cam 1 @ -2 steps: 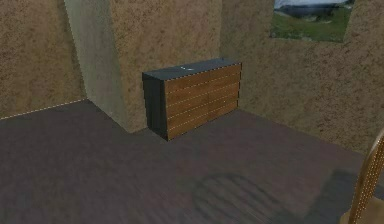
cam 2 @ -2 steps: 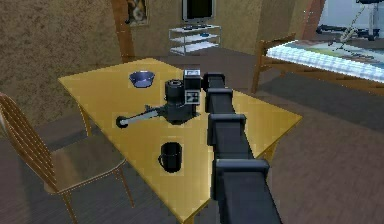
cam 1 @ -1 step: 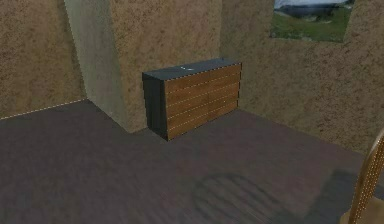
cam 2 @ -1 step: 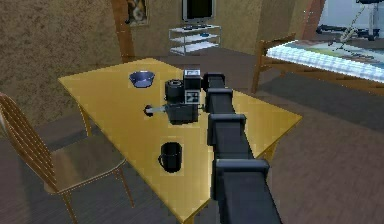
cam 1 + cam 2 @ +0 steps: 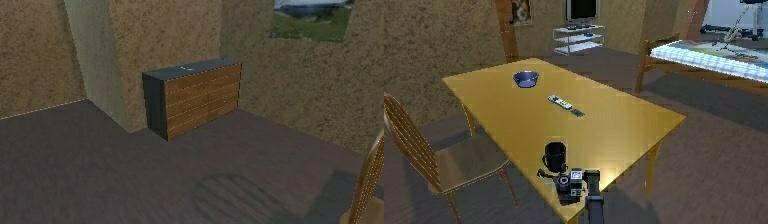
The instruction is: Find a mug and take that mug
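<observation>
Mug [image 5: 556, 154], dark, stands on the table [image 5: 619, 120] at the pincer [image 5: 552, 176]; whether it is held cannot be told.

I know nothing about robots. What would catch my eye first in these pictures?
The big yellow table across the arm side view's middle stands out, with a dark mug near its front edge, close by the gripper. Farther back on it sit a blue bowl and a remote. In the forward view's middle, a wooden dresser stands against the wall.
</observation>
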